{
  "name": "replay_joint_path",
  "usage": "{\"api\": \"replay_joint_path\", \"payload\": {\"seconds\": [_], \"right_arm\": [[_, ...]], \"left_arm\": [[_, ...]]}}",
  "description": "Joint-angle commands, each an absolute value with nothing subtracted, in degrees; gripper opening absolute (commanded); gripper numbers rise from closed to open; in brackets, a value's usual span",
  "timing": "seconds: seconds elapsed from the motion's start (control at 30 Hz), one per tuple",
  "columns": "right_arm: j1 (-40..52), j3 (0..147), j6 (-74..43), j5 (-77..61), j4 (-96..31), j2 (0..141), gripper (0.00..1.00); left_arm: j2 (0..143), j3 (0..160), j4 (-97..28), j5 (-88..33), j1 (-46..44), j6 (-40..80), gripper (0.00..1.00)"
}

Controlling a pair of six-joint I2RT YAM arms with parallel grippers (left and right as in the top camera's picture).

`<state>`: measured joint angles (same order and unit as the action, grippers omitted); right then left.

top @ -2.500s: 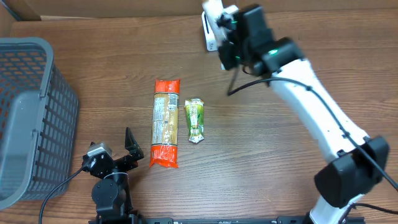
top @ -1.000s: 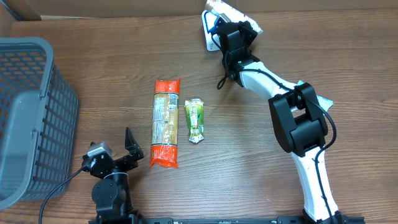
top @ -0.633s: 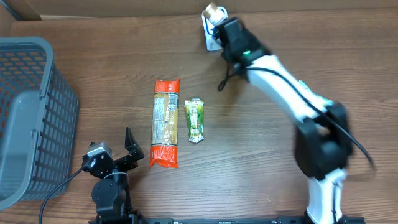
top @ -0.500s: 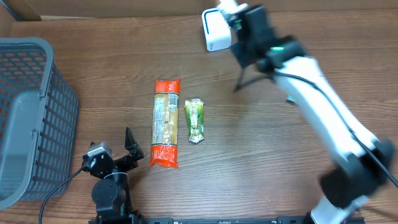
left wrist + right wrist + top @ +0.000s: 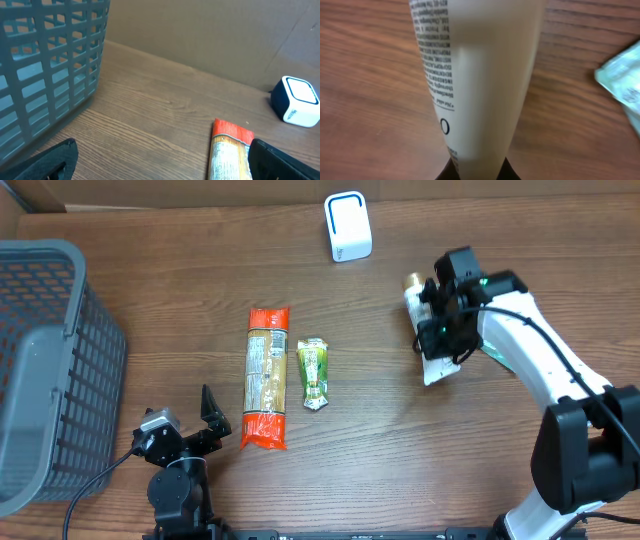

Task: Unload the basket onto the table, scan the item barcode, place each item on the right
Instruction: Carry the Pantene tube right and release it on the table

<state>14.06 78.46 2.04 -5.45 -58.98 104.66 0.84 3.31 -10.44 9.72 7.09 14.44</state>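
Matt wood-grain table; smooth, slightly glossy cream plastic tube; grey plastic lattice basket

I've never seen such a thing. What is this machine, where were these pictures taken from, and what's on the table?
These are two robot arms at a wooden table, each ending in a two-finger gripper. One picture looks down from above; the other two come from cameras on the wrists. On the table lie a grey basket, a long orange-ended packet, a small green packet and a small white box. The right gripper is shut on a cream tube; the left gripper rests open, empty.
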Motion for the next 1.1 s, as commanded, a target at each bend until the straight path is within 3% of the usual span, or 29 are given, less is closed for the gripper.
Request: {"api": "replay_joint_path", "payload": {"seconds": [0.0,0.37,0.4,0.57,0.63,0.8,1.07], "right_arm": [[12.8,73.3,0.4,-6.5,-54.6,102.7,0.04],[-0.5,67.1,-10.9,-5.9,-53.5,102.7,0.04],[-1.6,66.8,-10.9,-6.1,-53.7,102.7,0.07],[-5.1,66.9,-10.0,-12.0,-54.6,102.7,0.50],[-5.3,67.5,-8.7,-15.4,-55.2,102.6,0.60],[-5.2,72.7,-8.5,-17.4,-59.5,100.6,0.66],[-5.2,83.5,-8.5,-25.9,-66.7,91.3,0.66]], "left_arm": [[0.3,3.2,-10.5,10.5,6.7,13.5,1.00],[0.3,3.2,-10.5,10.5,6.7,13.5,1.00],[0.3,3.2,-10.5,10.5,6.7,13.5,1.00],[0.3,3.2,-10.5,10.5,6.7,13.5,1.00],[0.3,3.2,-10.5,10.5,6.7,13.5,1.00],[0.3,3.2,-10.5,10.5,6.7,13.5,1.00],[0.3,3.2,-10.5,10.5,6.7,13.5,0.99]]}}
